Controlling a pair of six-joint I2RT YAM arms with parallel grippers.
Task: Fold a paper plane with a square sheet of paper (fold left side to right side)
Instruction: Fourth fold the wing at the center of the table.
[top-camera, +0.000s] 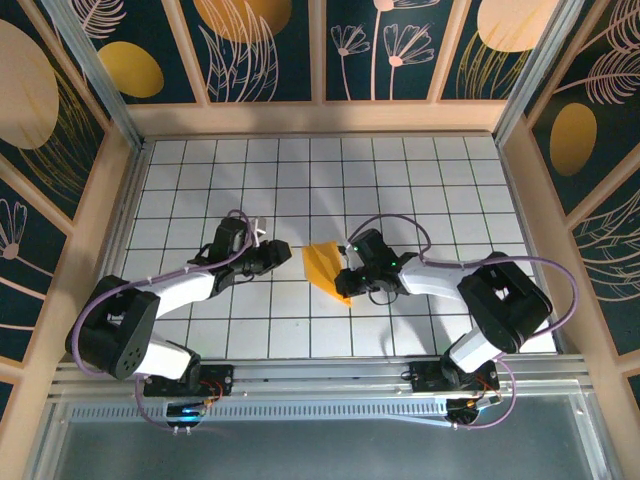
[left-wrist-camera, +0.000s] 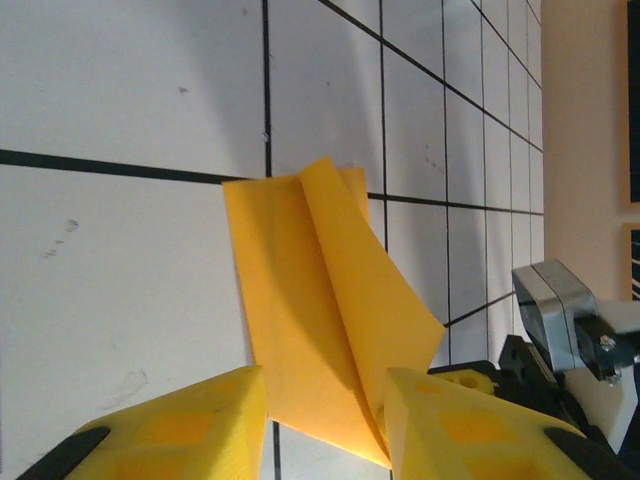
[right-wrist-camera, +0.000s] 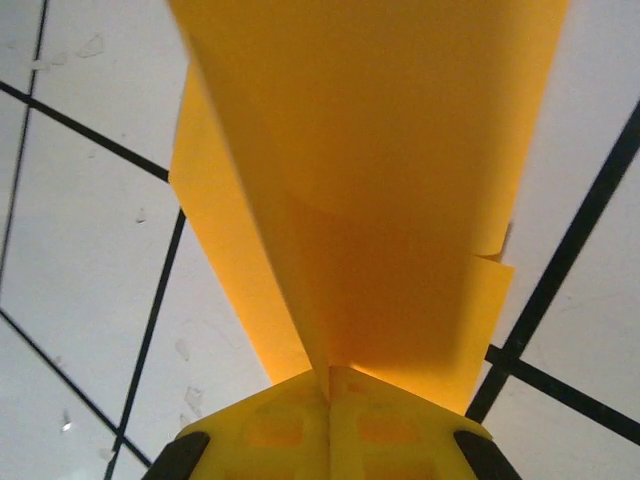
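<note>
Left gripper (top-camera: 284, 256) is hovering, fingers (left-wrist-camera: 180, 430) spread, at nine o'clock of the folded paper (top-camera: 322, 264), which is sitting mid-table (top-camera: 200, 180); right gripper (top-camera: 347, 278), at its three o'clock, is pinching its edge tight

On my right wrist camera the paper (right-wrist-camera: 380, 200) runs off the top edge, so I can't see its far end. The strip nipped in my right end effector (right-wrist-camera: 330, 385) is hidden between the closed fingers, which are cut off at the bottom edge. On the left wrist camera, the paper's near edge disappears behind the yellow fingers (left-wrist-camera: 440, 420) of my left end effector (left-wrist-camera: 325, 390), also clipped at the bottom. From overhead, the right end effector covers part of the paper's right side, and the creases are too small to make out.
</note>
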